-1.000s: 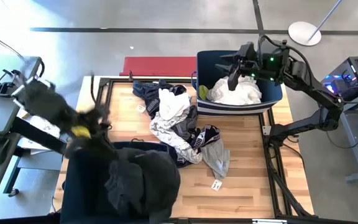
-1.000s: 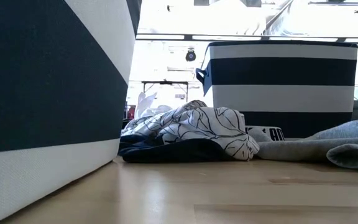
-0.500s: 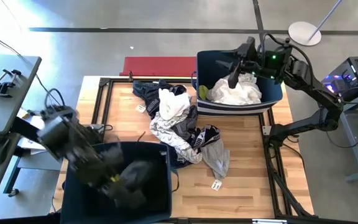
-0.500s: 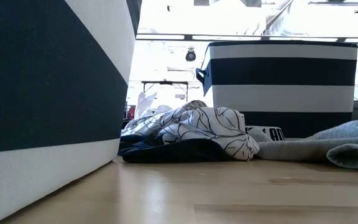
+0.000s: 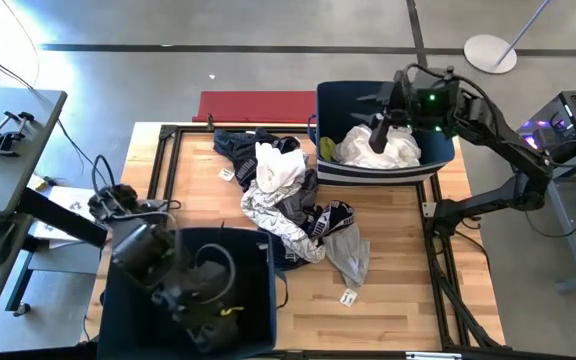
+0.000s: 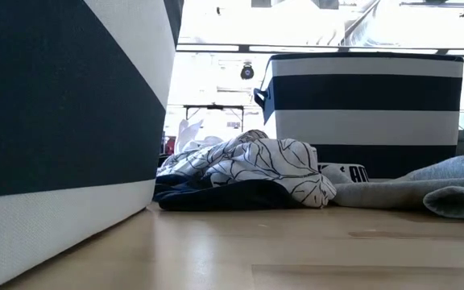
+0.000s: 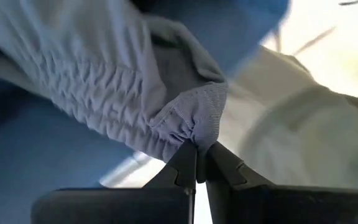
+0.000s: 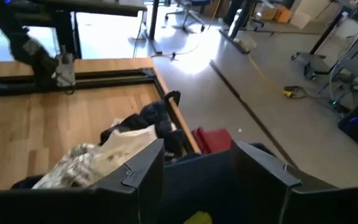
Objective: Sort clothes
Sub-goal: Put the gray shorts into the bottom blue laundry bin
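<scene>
Two grippers | left gripper [image 7: 196, 163] – fingers pinched together on ribbed grey fabric garment [image 7: 123, 93], down inside near dark blue bin [image 5: 253, 262] | right gripper [image 8: 197, 165] – fingers apart, above far bin's white clothes [image 5: 383, 150]

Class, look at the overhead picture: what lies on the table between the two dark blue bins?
In the high view, a pile of clothes lies between the near bin and the far bin.

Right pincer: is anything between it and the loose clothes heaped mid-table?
Yes. The right pincer, open, hovers over the white clothes in the far bin; that bin's near wall lies between it and the pile. The left pincer is shut on grey cloth.
</scene>
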Motion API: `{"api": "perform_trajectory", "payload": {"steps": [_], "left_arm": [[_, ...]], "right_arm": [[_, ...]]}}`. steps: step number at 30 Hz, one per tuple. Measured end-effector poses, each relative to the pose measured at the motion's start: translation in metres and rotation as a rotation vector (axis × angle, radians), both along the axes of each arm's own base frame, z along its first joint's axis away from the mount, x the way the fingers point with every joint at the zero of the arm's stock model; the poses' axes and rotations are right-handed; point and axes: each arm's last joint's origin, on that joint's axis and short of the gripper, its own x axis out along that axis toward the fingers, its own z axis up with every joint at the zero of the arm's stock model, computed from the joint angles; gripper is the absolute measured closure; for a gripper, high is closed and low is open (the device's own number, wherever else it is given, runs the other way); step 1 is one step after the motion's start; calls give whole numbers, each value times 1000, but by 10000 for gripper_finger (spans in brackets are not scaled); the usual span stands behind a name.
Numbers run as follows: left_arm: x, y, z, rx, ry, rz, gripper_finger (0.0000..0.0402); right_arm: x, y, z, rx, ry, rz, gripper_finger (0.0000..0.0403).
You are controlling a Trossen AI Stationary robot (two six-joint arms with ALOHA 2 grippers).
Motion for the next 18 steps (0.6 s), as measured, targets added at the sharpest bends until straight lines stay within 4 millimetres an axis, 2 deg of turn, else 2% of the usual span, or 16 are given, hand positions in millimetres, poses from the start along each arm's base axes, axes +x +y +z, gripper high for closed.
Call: {"api": "perform_trajectory", "payload": {"steps": [6, 11, 14, 18], "left_arm": [[27, 32, -40, 160, 10, -159, 401], [33, 49, -84, 179, 71, -315, 401], [30, 47, -114, 142, 75, -380, 401], [10, 38, -151, 145, 90, -406, 401]], "right_arm": [[-16, 11, 7, 22, -41, 46, 229], [-38, 20, 17, 27, -106, 40, 229], [-54, 26, 22, 37, -138, 33, 229], [-74, 33, 27, 41, -179, 27, 229]]}}
